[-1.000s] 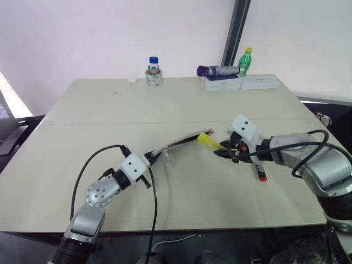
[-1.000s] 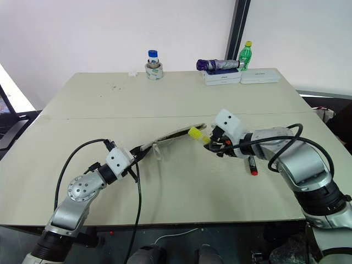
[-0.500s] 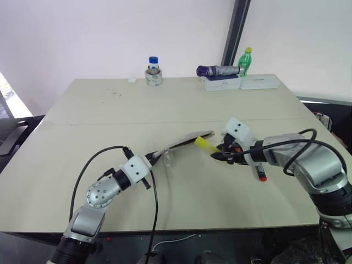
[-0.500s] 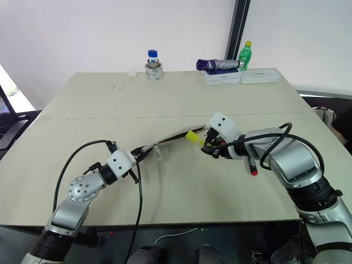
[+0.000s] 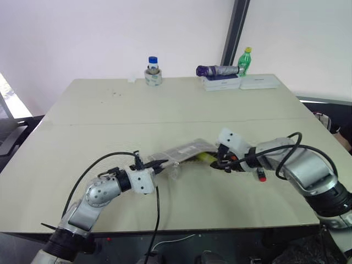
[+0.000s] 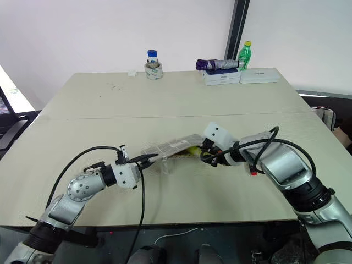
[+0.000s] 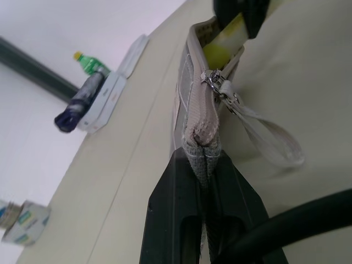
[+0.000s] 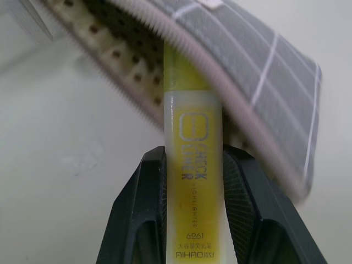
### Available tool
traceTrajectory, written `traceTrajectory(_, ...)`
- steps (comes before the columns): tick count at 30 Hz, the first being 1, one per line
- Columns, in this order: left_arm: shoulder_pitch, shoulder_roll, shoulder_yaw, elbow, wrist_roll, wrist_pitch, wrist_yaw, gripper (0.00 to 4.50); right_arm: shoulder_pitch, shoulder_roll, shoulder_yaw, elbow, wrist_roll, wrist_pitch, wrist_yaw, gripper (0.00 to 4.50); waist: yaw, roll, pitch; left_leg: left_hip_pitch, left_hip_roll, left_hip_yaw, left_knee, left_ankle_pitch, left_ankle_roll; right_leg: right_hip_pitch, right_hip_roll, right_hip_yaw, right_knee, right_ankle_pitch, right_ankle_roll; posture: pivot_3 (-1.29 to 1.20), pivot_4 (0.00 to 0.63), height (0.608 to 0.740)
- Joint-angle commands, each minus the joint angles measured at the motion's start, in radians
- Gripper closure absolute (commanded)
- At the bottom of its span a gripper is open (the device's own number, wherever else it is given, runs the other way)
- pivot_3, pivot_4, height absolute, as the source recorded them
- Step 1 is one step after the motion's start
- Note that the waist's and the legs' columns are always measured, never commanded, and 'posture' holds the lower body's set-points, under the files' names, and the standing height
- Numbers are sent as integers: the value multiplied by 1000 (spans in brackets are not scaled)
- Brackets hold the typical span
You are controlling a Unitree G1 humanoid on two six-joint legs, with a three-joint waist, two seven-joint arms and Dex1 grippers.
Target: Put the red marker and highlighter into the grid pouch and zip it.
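Left gripper pinches the near end of the grid pouch, holding it off the table. Just ahead, pouch mouth gapes. Right gripper clamps the highlighter, front end inside the opening. Red marker lies on the table just behind right gripper. Bottles far beyond.

The highlighter bore, along its yellow barrel, the words "CHECK LINER", with "6261" and "AIHAO" near its end.
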Motion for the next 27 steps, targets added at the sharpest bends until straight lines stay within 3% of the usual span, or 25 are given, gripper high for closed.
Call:
traceTrajectory(1,-23,13,-28,-2,0,-73,-28,4500,-34,-24,41,-21,-46,-63,40,3650,0,0,0,0,0,0,0,0,0,0,0,0,0,0,0,0,150,740)
traceTrajectory(8,-29,2,-49,14,-14,-80,-54,4500,-51,18,62,-33,-75,-126,74,3650,-1,0,0,0,0,0,0,0,0,0,0,0,0,0,0,0,150,740)
traceTrajectory(14,9,-35,5,-13,-95,59,-27,4500,-46,-3,-55,-61,-43,-146,93,683,1,0,0,0,0,0,0,0,0,0,0,0,0,0,0,0,150,740)
traceTrajectory(21,33,-119,77,-44,-161,288,54,4500,-4,-93,-240,-22,16,-144,133,683,1,0,0,0,0,0,0,0,0,0,0,0,0,0,0,0,150,740)
traceTrajectory(27,23,-188,99,-79,-150,388,142,4500,114,-124,-298,165,-82,-92,-20,683,0,0,0,0,0,0,1,0,0,1,0,0,0,0,0,0,150,740)
